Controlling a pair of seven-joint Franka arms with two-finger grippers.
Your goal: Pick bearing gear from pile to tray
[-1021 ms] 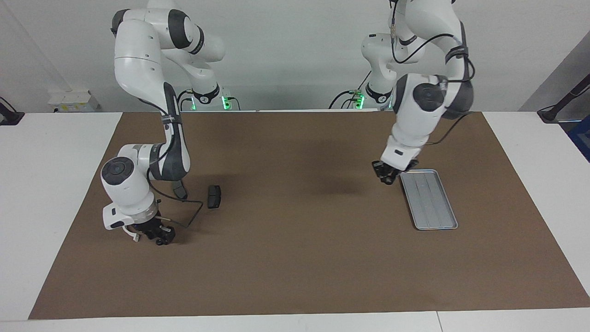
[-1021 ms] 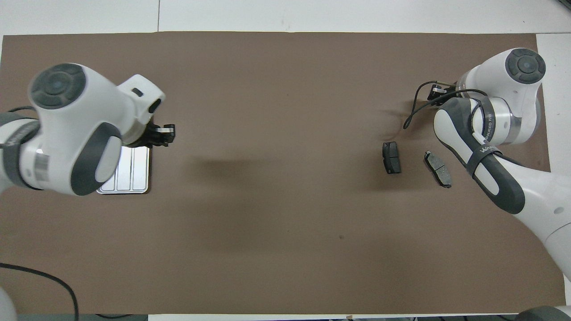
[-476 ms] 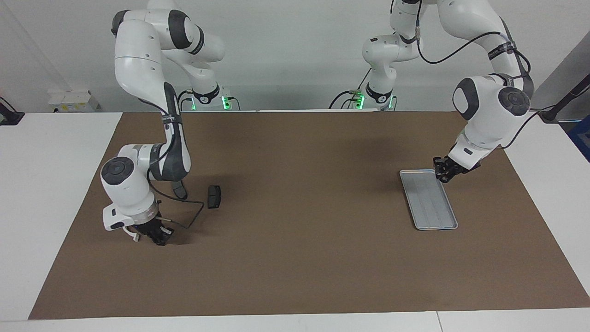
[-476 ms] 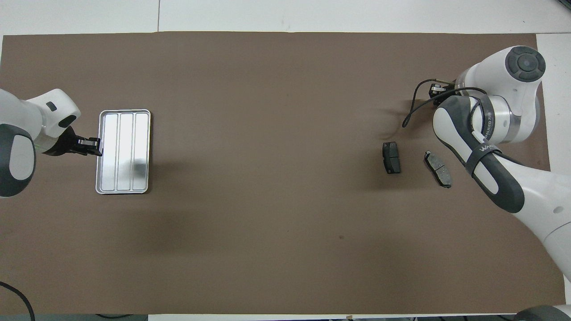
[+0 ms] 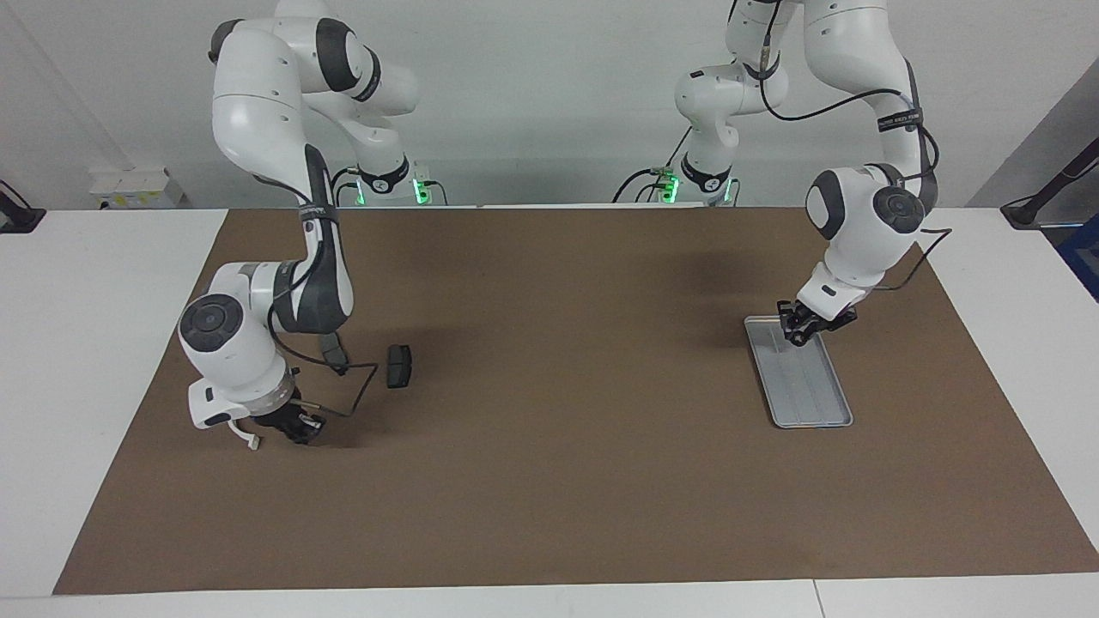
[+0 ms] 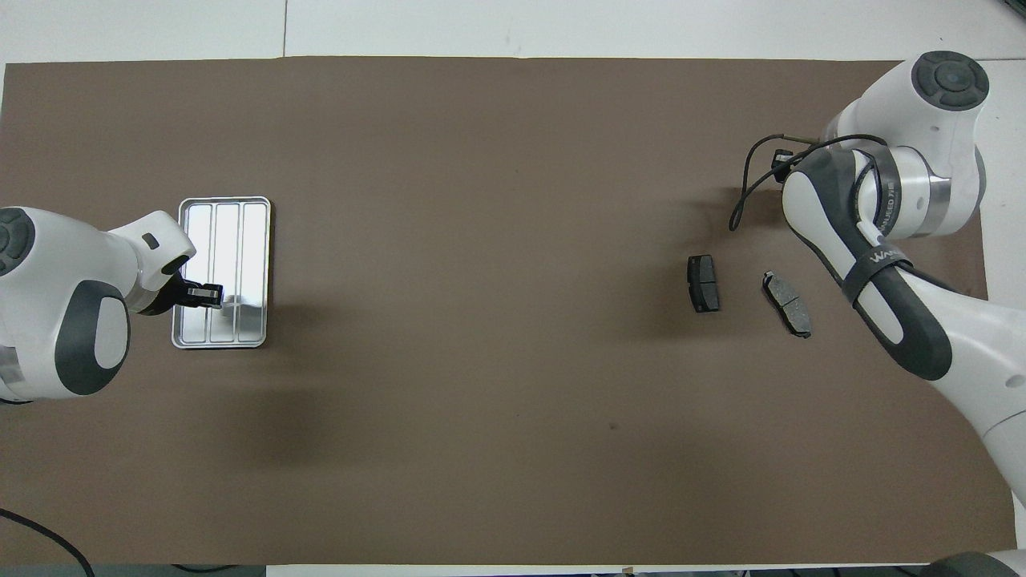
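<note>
The silver-grey tray (image 5: 811,395) lies on the brown mat toward the left arm's end of the table and also shows in the overhead view (image 6: 227,232). My left gripper (image 5: 794,331) hangs just over the tray's end nearer to the robots, seen from above too (image 6: 210,296). My right gripper (image 5: 298,427) is low at the mat toward the right arm's end, among the pile. Two dark grey pads (image 6: 703,283) (image 6: 787,302) lie there; both show in the facing view (image 5: 398,366). A thin white curved piece (image 5: 249,439) shows beside the right gripper. Tiny black round pieces are hidden.
The brown mat (image 5: 549,481) covers most of the white table. A black cable (image 5: 356,390) loops from the right wrist down to the mat near the pad. The right arm's forearm (image 6: 882,296) covers part of the pile from above.
My left gripper swung from the tray's side toward the table's middle, past it to its outer side, then back over the tray. My right gripper shifted slightly at the pile.
</note>
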